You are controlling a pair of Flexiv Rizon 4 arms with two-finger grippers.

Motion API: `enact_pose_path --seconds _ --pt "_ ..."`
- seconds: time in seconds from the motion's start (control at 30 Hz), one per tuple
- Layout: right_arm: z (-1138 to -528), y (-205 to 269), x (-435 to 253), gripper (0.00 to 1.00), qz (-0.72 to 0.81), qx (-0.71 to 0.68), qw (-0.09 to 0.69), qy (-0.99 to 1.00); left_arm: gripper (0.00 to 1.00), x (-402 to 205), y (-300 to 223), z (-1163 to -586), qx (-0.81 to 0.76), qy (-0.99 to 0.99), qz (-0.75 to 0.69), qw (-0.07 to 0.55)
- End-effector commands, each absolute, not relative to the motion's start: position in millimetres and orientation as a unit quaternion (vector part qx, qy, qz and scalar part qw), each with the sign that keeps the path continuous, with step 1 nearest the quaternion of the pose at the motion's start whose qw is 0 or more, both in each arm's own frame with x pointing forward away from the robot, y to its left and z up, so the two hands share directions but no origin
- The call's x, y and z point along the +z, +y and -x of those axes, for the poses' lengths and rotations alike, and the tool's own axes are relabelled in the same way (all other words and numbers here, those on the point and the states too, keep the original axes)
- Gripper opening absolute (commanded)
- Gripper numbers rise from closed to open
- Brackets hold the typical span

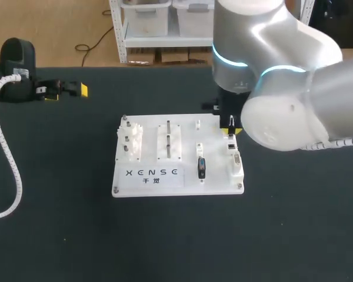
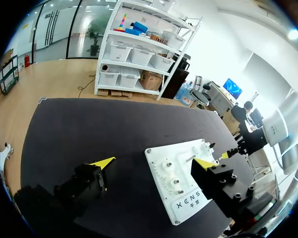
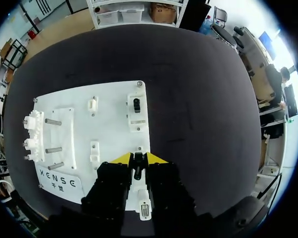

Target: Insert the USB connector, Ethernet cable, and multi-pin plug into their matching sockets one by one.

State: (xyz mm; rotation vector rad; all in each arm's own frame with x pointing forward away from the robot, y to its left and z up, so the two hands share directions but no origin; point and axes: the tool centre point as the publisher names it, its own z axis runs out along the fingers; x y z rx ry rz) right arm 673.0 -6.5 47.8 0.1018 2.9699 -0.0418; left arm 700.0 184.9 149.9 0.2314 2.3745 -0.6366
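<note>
Socket (image 1: 199,151) on board (image 1: 188,178) holds black connector (image 1: 201,168); right claw (image 3: 138,158) grips plug (image 3: 137,171).

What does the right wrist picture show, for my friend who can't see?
The gripper pinches a small black plug over the white board. Farther ahead, another black part sits on the board.

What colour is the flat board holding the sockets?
White: the flat plastic socket board shows best in the head view.

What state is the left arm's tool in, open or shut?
Open: the left tool has its yellow tips wide apart, with nothing held between them.
</note>
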Motion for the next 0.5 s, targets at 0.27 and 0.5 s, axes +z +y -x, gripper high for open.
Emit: enact_pose_path --seconds 0.27,0.5 --pt "-666.3 -14.2 41.3 0.0 -0.03 -0.014 0.078 0.996 1.0 149.9 184.9 -700.0 -0.243 0.908 -0.088 0.33" --pt "-666.1 -12.4 33.2 0.0 -0.026 -0.017 0.072 0.997 1.0 149.9 184.9 -700.0 -0.243 0.908 -0.088 0.33"
